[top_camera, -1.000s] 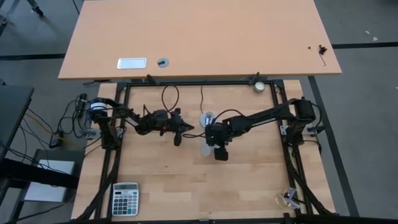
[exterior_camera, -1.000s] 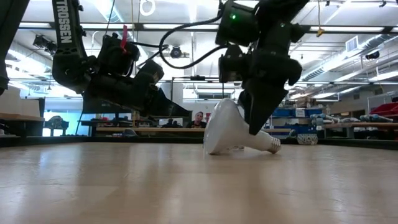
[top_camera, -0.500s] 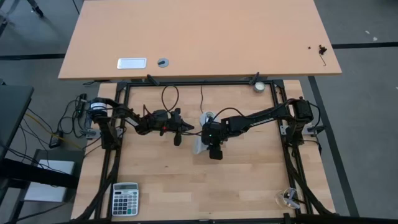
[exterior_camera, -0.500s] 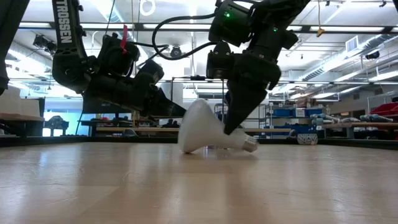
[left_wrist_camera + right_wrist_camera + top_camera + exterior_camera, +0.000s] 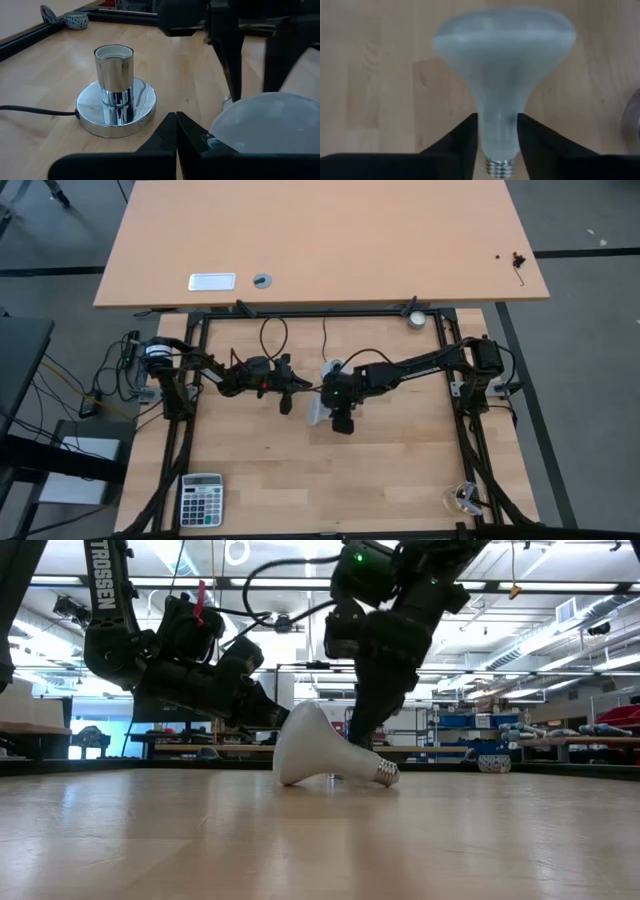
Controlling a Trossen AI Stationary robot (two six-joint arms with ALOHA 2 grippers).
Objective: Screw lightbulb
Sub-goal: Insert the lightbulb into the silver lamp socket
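The white frosted lightbulb (image 5: 305, 745) lies on its side near the table's middle, its dome rim on the wood. Its silvery screw base (image 5: 385, 773) points toward the table's right. My right gripper (image 5: 368, 745) is open over its neck. It also shows in the right wrist view (image 5: 497, 120). My left gripper (image 5: 285, 402) is shut and empty, hovering just left of the dome (image 5: 270, 125). The silver socket base (image 5: 117, 97) stands upright on the table beyond the bulb, with a thin black cord (image 5: 35, 111). My right gripper holds its two fingers parted over the bulb's narrow neck (image 5: 497, 132), just above the screw base. The fingers (image 5: 362, 730) come from above, pointing down, and hover over the neck. The bulb lies nearly level, with its dome rim (image 5: 285, 778) on the table.
A calculator (image 5: 202, 498) lies at the near left corner. A small clear object (image 5: 462, 498) sits at the near right. A small round object (image 5: 415, 318) sits at the far edge. Black frame rails (image 5: 465, 440) border the table. A second table (image 5: 320, 240) stands beyond.
My right gripper has gone toward the table's left edge and my left gripper, open over the neck. The bulb has slid along the table with it, still on its side.
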